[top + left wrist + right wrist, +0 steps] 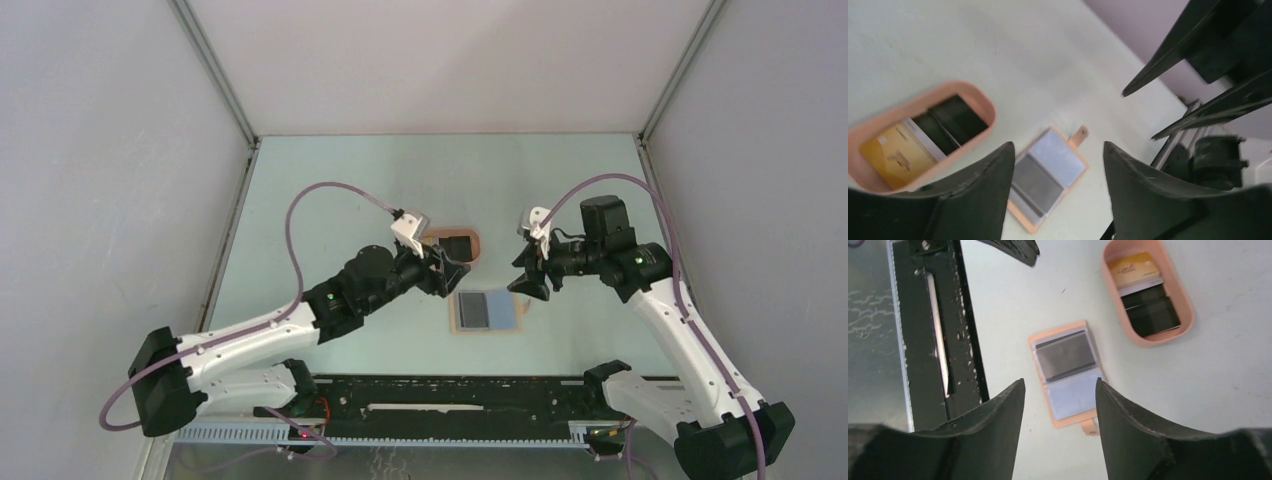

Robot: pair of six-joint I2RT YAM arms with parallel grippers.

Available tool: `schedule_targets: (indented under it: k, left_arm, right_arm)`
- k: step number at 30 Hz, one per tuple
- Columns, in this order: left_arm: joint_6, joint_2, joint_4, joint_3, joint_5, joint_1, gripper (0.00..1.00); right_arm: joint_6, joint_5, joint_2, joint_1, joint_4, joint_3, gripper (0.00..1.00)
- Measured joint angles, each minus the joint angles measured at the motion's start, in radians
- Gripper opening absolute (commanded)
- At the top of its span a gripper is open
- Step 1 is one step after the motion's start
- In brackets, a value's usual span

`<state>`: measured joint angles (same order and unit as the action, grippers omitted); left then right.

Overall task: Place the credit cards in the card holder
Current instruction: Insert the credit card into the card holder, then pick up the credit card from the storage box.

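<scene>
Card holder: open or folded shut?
Open. The card holder lies spread flat, inner pockets up; one holds a dark card, one a pale blue card.

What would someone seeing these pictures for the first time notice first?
Probably the tan card holder lying open mid-table, with a dark card in one pocket and a pale blue card in the other. Just beyond it sits a pink tray holding a yellow card and black cards. The left tool and right tool hover above, open and empty.
</scene>
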<state>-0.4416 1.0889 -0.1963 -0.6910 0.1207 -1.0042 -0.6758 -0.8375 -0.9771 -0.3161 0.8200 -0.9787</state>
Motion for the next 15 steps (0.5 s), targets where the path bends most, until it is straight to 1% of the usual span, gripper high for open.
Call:
schedule_targets:
  k: [1, 3, 6, 9, 12, 15]
  left_arm:
    - [0.024, -0.018, 0.006, -0.021, 0.013, 0.003, 0.78]
    - [0.054, -0.03, 0.018, -0.062, 0.03, 0.017, 0.79]
    - [0.08, -0.022, 0.029, -0.129, 0.034, 0.062, 0.8]
    - [0.085, 0.005, 0.027, -0.175, 0.034, 0.119, 0.8]
    - [0.088, 0.03, 0.015, -0.182, 0.035, 0.169, 0.82]
    - [0.103, 0.05, -0.008, -0.182, 0.032, 0.22, 0.83]
  right_arm:
    - [0.0, 0.0, -0.001, 0.002, -0.011, -0.012, 0.68]
    - [0.006, -0.002, -0.008, 0.002, -0.028, -0.034, 0.71]
    - [0.03, -0.014, -0.042, 0.002, -0.057, -0.083, 0.71]
    - [0.081, -0.039, -0.129, -0.002, -0.077, -0.173, 0.7]
    - [0.137, -0.055, -0.226, -0.009, -0.093, -0.259, 0.69]
    - [0.198, -0.058, -0.303, -0.021, -0.138, -0.292, 0.68]
